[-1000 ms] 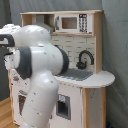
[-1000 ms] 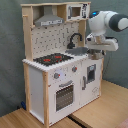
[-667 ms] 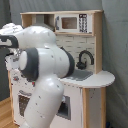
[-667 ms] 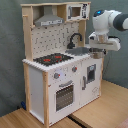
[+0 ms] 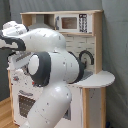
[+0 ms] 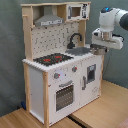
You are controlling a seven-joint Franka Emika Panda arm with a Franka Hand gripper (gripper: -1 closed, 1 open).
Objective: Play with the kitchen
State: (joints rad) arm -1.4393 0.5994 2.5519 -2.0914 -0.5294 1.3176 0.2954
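Note:
The kitchen (image 6: pixel 37 85) is a white and light-wood toy unit seen in both exterior views. In the second exterior view it shows a red-ringed black hob (image 6: pixel 52 59), grey sink (image 6: pixel 80 50), black tap (image 6: pixel 75 39), oven door (image 6: pixel 64 95), grey hood (image 6: pixel 49 20) and small microwave (image 6: pixel 76 11). My gripper (image 6: pixel 98 48) hangs just off the counter's right end, beside the sink and a little above it, touching nothing. In the first exterior view my white arm (image 5: pixel 55 65) hides the hob and sink; the microwave (image 5: pixel 70 23) and tap (image 5: pixel 88 56) show.
The kitchen stands on light wooden tabletops (image 6: pixel 102 107) with a seam between them in front. A grey curtain (image 6: pixel 10 50) hangs behind. The rounded counter end (image 5: pixel 100 79) juts out at the first exterior view's right.
In the second exterior view the arm has drawn slightly right and up, away from the sink. In the first exterior view its bulk now covers more of the kitchen.

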